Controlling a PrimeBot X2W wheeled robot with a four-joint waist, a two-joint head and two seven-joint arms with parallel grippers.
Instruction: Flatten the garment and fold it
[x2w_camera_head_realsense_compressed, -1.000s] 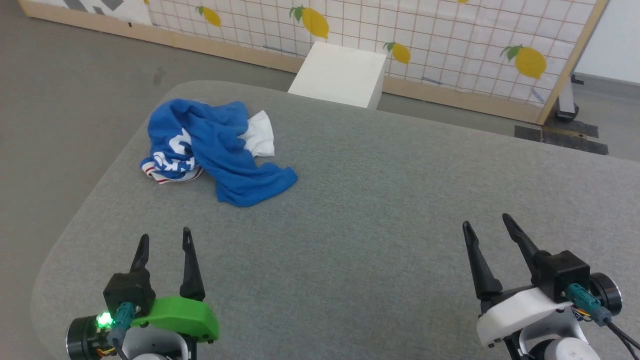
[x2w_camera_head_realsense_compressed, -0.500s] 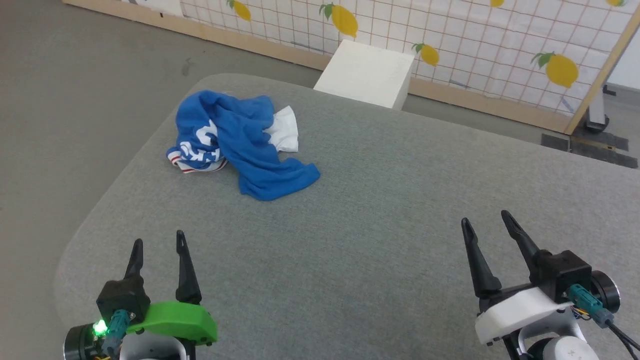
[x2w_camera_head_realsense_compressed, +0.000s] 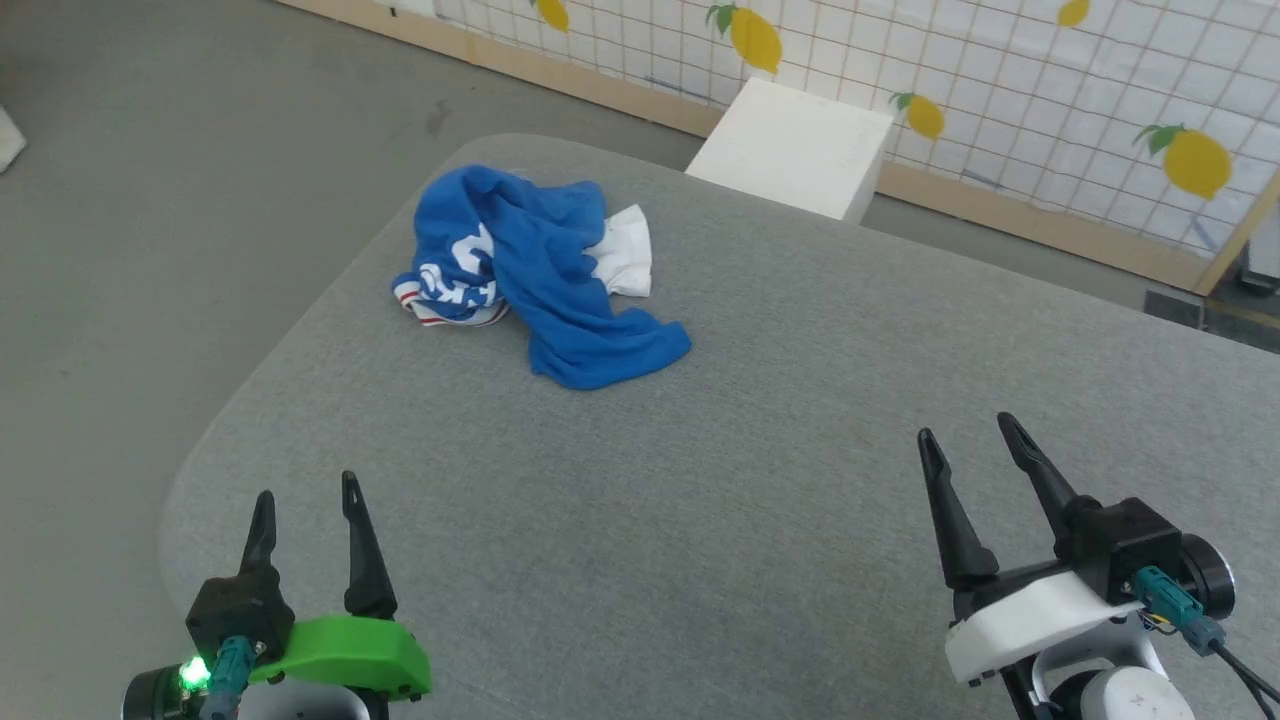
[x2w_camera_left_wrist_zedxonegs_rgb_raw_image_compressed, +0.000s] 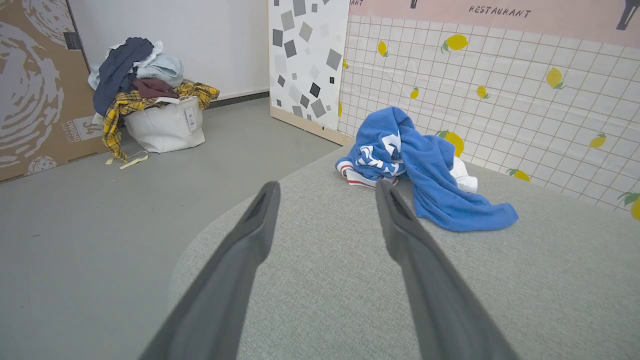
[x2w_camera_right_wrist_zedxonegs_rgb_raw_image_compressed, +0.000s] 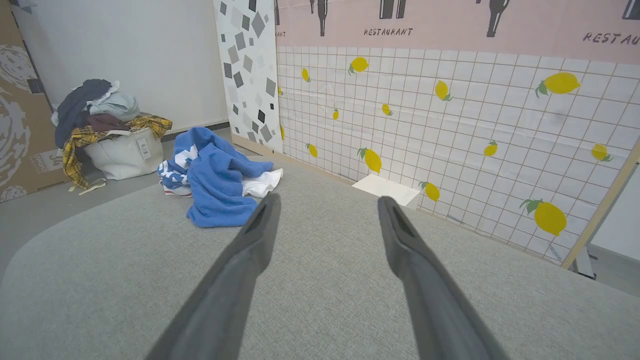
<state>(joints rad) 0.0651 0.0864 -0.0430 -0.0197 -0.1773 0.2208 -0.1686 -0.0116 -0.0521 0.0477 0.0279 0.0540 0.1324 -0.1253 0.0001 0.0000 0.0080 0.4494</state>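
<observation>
Jaws on both arms stand spread wide, with only bare cloth under them. At the lower left of the head view the left gripper (x2w_camera_head_realsense_compressed: 306, 487) points its two dark fingers up and away over the near left corner of the grey fabric-covered table (x2w_camera_head_realsense_compressed: 700, 520). Its green wrist shell sits low at the frame's edge, with a small green light lit beside it. Well ahead of it, near the far left rounded corner of the table, lies the garment (x2w_camera_head_realsense_compressed: 560, 290), a crumpled bright blue heap (white lettering shows on a fold at its left, with red-and-white striped trim beneath). A white patch, probably a sleeve, peeks out at its far right side, and a blue flap trails toward the middle of the table. In the left wrist view the garment (x2w_camera_left_wrist_zedxonegs_rgb_raw_image_compressed: 430, 185) lies ahead and to the right of the parted fingers, apart from them. Beyond the table's far edge a white box (x2w_camera_head_realsense_compressed: 795, 145) stands on the floor against a tiled wall panel (x2w_camera_head_realsense_compressed: 1000, 80) printed with lemons. At the lower right the right gripper (x2w_camera_head_realsense_compressed: 965, 427) rises from a white wrist shell, fingers tilted up and leftward, well apart from the garment. In the right wrist view the garment (x2w_camera_right_wrist_zedxonegs_rgb_raw_image_compressed: 215, 180) lies ahead and to the left.
</observation>
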